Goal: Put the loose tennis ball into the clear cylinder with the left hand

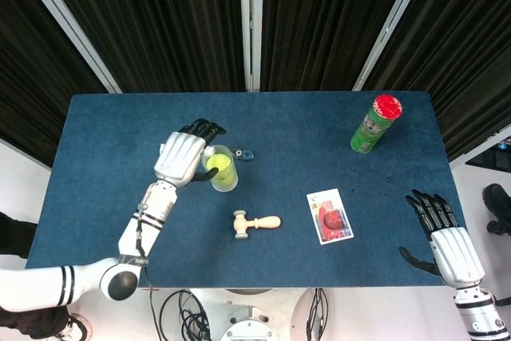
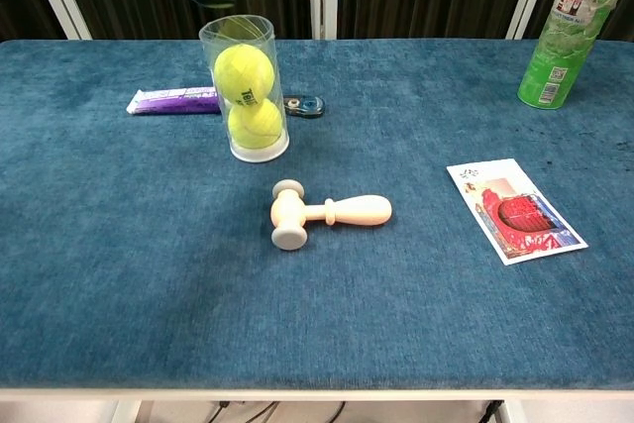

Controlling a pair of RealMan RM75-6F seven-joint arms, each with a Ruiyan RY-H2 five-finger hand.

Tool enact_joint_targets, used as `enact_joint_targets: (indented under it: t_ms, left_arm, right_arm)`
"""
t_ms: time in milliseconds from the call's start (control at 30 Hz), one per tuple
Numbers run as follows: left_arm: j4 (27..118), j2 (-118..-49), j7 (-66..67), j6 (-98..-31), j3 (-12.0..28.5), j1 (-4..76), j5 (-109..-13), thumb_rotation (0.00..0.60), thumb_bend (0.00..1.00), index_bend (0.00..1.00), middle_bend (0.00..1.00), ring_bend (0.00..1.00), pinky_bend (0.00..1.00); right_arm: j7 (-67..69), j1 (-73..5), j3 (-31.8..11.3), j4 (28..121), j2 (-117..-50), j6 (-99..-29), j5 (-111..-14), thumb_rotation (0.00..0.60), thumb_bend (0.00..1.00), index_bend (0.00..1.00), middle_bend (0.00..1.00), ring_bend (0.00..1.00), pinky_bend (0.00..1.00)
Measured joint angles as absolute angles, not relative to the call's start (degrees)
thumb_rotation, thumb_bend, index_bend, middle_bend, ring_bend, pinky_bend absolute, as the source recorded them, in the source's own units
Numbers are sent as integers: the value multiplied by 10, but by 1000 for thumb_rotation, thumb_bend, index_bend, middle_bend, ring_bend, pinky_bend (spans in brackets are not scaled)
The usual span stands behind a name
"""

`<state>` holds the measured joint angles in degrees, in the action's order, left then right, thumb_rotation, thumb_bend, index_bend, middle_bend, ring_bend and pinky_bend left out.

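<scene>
Chest view: the loose tennis ball (image 2: 245, 72) sits inside the clear cylinder (image 2: 244, 87), stacked on a second tennis ball (image 2: 256, 124). Left hand (image 1: 182, 156) hovers just beside the rim, fingers (image 1: 204, 127) spread, empty. Right hand (image 1: 443, 236) rests open at the desk (image 1: 104, 157) edge.
</scene>
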<state>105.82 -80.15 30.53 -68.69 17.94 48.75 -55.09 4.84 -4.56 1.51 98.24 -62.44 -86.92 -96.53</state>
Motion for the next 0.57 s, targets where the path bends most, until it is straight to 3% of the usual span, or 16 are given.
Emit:
enact_joint_targets:
  t_ms: [133,300,433,567]
  left_arm:
    - [1083,-772,309,-741,141,447,-626,600,183,231,172,56,180]
    - [1085,-736,296,-844,56,355,-765,600,185,210,140,16,93]
    - [1024,-723,266,-940,-20,251,-855,600,185,126,77,0,45]
    - [942,-723,224,-983,-51,191,-872,600,167,84,21,0,36]
  right_arm:
    - [52,-47,15,982,-624,-867,-966,600,176,0,0,0,0]
    - [55,-46,14,986,-621,-871,-967,600,176,0,0,0,0]
    - [54,-45,12,988,-622,-878,-969,600,176,0,0,0,0]
    - [54,-47,11,984,-623,-878,-976,600,176,0,0,0,0]
